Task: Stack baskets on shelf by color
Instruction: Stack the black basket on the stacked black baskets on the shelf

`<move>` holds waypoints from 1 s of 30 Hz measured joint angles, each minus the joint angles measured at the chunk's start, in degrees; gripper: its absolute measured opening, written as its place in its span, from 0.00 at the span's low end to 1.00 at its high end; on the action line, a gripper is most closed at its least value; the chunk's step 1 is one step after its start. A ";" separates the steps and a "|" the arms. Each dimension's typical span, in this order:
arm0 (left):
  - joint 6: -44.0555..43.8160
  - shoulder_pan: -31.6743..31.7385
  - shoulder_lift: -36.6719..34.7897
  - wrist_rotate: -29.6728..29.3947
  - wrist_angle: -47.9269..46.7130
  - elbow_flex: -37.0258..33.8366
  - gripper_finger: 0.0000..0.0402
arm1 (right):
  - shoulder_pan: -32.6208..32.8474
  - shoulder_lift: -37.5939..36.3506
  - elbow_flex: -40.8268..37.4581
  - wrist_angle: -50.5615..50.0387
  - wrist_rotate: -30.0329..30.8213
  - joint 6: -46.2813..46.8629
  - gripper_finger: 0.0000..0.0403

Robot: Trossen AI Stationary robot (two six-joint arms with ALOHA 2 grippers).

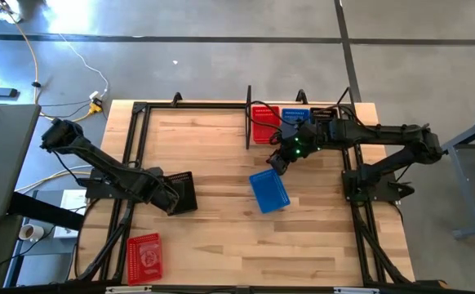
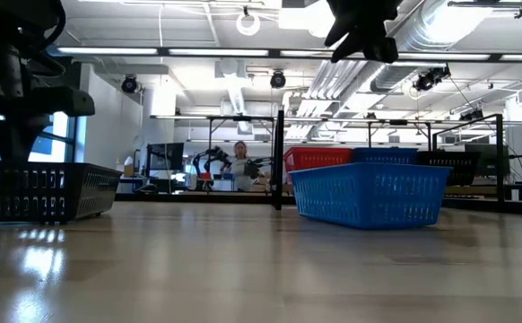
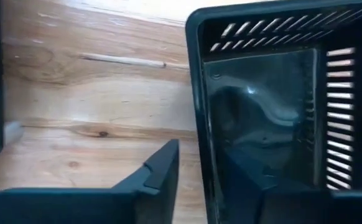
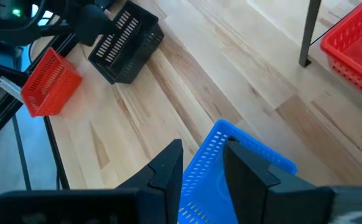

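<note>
I've got my left end effector (image 1: 172, 198) straddling the near wall of the black basket (image 1: 183, 192), one finger inside, one out; whether the fingers have bitten down yet I can't tell. I want that rim seated deep between the pads before lifting, or the basket will swing. The left arm reaches low across the worktop (image 1: 221, 245) from its left edge. My right end effector (image 1: 277, 162) hangs apart over the blue basket's (image 1: 268, 191) edge, arm stretched in from the right. The shelf (image 1: 299, 122) carries red and blue baskets; a red basket (image 1: 144, 257) waits at the front left corner.
</note>
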 joint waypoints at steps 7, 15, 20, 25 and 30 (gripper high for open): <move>-0.44 0.00 0.13 -0.90 1.34 -0.57 0.06 | 1.92 0.02 0.00 -0.02 0.04 -1.45 0.25; -1.62 0.02 0.13 -1.97 1.68 0.50 0.01 | 5.36 0.02 0.00 -0.02 0.06 -6.16 0.25; -1.59 0.02 0.13 -6.04 1.06 4.58 0.01 | 8.26 0.02 0.00 0.19 0.06 -12.24 0.25; 0.74 1.42 0.13 -9.03 0.93 9.03 0.01 | 10.99 0.02 0.00 2.84 0.03 -18.99 0.25; 5.41 3.77 0.13 -12.23 0.91 13.91 0.00 | 13.76 0.02 0.00 7.14 0.02 -25.50 0.25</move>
